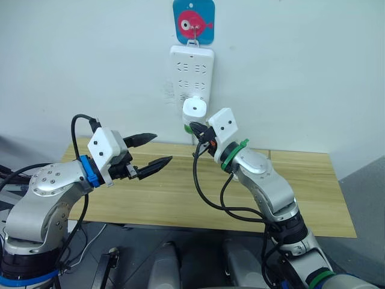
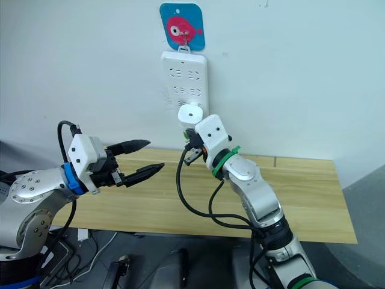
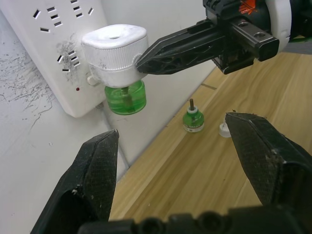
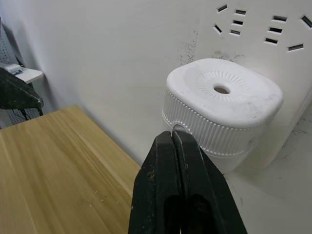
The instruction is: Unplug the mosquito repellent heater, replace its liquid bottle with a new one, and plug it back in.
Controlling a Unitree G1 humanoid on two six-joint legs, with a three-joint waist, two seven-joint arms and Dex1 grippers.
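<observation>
touching heater point(image 3: 116, 48) – right hand point(image 4: 176, 141) clenched | left hand point(image 1: 150, 152) released | prongs hidden

Matt white plastic on the mosquito repellent heater point(image 3: 115, 48), finely ribbed round the skirt, smudged grey on top. Translucent glossy green plastic for the bottle point(image 3: 126, 97) beneath. Smooth white plastic, scuffed and scratched, on the power strip point(image 1: 192, 75). Pale wood grain with a satin finish across the tabletop point(image 1: 180, 192). Matt black, faintly textured plastic on the left end effector point(image 1: 149, 151) fingers; same on the right end effector point(image 4: 178, 141).
</observation>
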